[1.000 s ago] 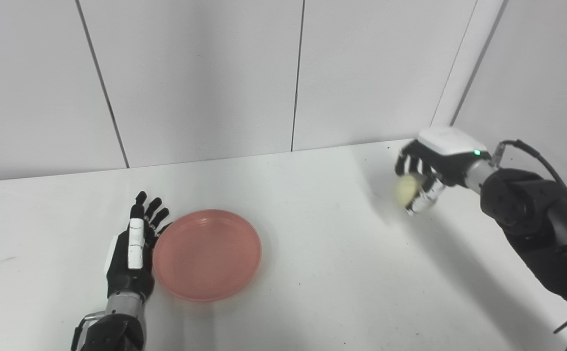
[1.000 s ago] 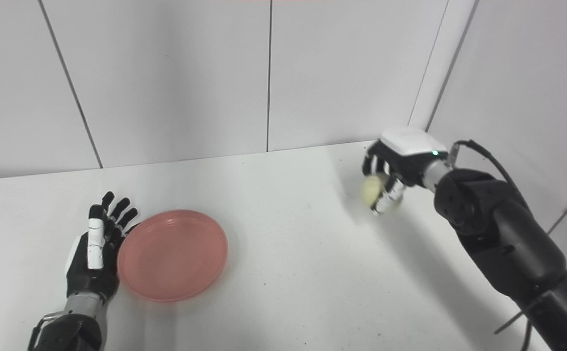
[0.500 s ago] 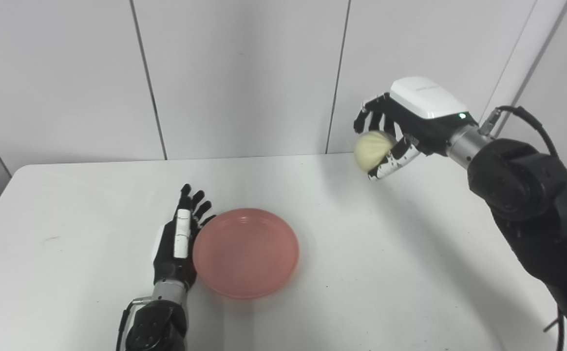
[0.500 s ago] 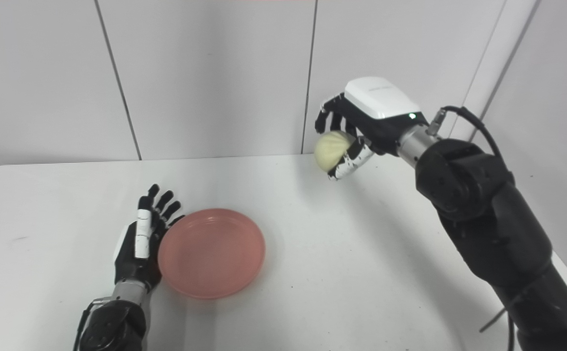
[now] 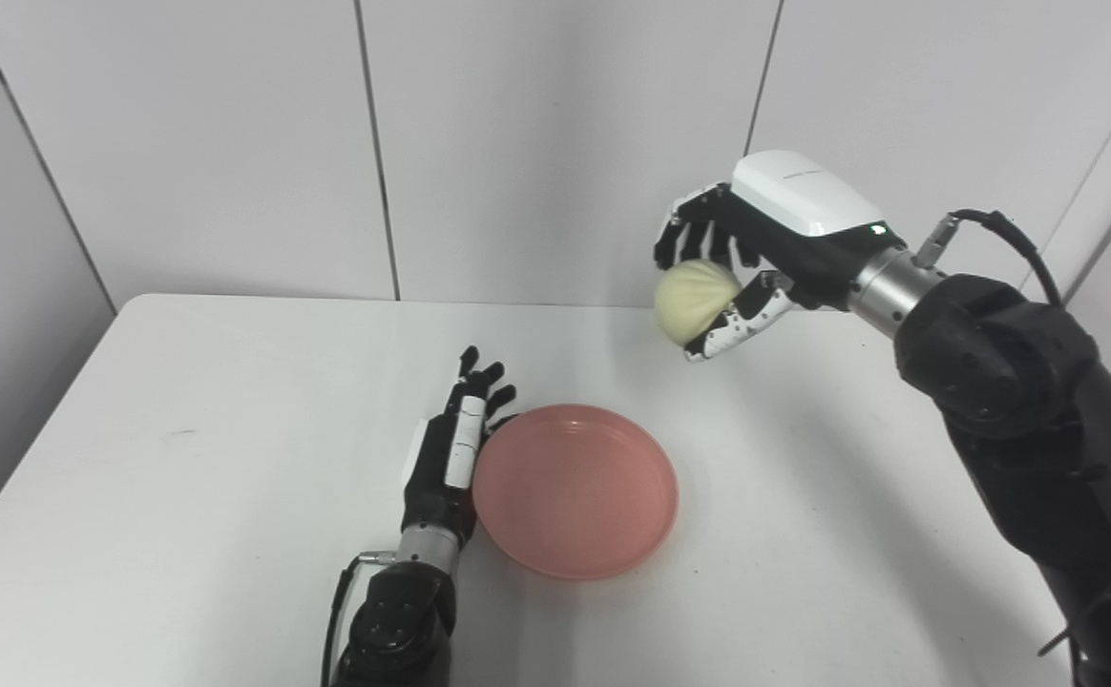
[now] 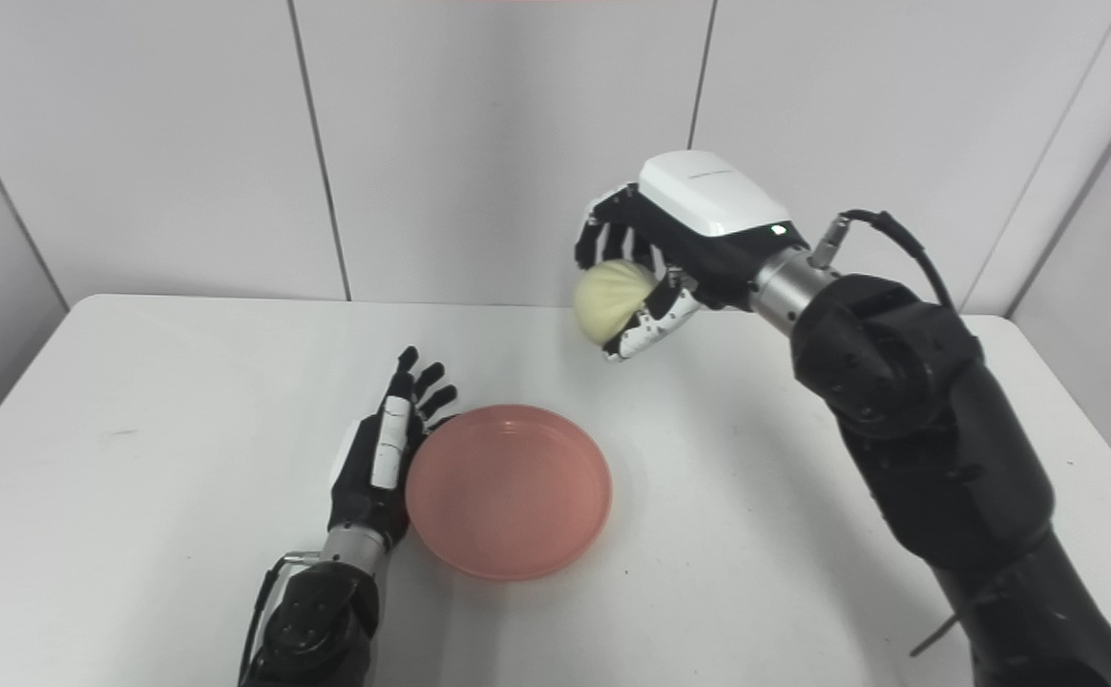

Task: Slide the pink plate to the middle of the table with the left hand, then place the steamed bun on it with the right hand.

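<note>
Steamed bun: pale, round, likely soft and light, held aloft over the desk in the right hand, fingers cupped around its sides; pink plate near mid-desk, left hand flat, unclenched against its rim.

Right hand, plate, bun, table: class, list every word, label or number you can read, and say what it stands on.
Right hand, white cover: faint grey marking, too small to read.
Plate: none.
Bun: none.
Left hand: none.
Table: none.
</note>
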You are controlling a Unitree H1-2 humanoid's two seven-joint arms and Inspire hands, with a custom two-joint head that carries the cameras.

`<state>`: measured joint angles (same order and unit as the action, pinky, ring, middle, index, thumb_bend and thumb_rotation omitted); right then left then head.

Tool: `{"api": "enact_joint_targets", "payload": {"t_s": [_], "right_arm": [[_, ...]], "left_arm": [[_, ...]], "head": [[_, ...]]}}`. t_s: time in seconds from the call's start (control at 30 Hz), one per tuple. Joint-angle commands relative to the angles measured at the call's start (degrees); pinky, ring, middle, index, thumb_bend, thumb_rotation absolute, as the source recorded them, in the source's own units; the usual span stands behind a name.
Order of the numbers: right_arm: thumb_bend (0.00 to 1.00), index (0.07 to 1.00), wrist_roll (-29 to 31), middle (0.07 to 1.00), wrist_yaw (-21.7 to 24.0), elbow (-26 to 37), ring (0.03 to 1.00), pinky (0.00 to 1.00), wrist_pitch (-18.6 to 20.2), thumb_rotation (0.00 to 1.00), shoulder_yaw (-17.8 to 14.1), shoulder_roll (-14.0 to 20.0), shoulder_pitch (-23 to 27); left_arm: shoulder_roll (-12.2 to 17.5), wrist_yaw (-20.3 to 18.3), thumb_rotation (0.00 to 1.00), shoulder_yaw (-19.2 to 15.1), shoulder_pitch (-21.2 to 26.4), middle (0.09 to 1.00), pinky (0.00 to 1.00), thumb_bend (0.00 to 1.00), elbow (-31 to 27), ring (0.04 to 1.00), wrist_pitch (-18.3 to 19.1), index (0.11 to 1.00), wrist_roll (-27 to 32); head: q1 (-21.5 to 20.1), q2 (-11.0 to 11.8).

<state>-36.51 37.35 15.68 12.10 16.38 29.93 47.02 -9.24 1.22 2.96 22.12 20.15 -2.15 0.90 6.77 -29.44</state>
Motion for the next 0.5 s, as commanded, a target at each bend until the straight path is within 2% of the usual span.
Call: {"api": "enact_joint_targets", "payload": {"t_s": [0.0,0.17,0.3,0.47], "right_arm": [[0.52,0.510,-0.54,0.482,-0.78,0.30,0.402,0.31,-1.70,0.00,0.52,-1.18,3.71],[0.52,0.508,-0.89,0.489,-0.87,-0.92,0.408,0.32,-1.97,0.00,2.84,-4.13,3.65],[0.52,0.508,-1.97,0.496,-1.37,-4.96,0.406,0.33,-4.76,0.00,6.44,-6.50,3.12],[0.52,0.502,-3.81,0.502,-1.44,-8.63,0.410,0.34,-7.46,0.00,9.99,-7.98,1.88]], "left_arm": [[-1.17,0.72,0.92,0.38,0.37,0.954,0.78,0.82,0.18,0.890,0.50,1.000,-0.38],[-1.37,0.67,0.91,0.38,0.27,0.962,0.77,0.85,0.04,0.896,0.18,1.000,-0.38],[-1.13,0.57,0.92,0.50,0.05,0.966,0.76,0.83,-0.35,0.898,0.06,1.000,-0.55],[-0.94,0.64,0.93,0.15,-0.16,0.956,0.77,0.87,-1.19,0.897,1.25,1.000,-0.23]], "head": [[0.18,-0.06],[0.08,-0.16],[-0.67,-0.15],[-1.28,-0.26]]}}
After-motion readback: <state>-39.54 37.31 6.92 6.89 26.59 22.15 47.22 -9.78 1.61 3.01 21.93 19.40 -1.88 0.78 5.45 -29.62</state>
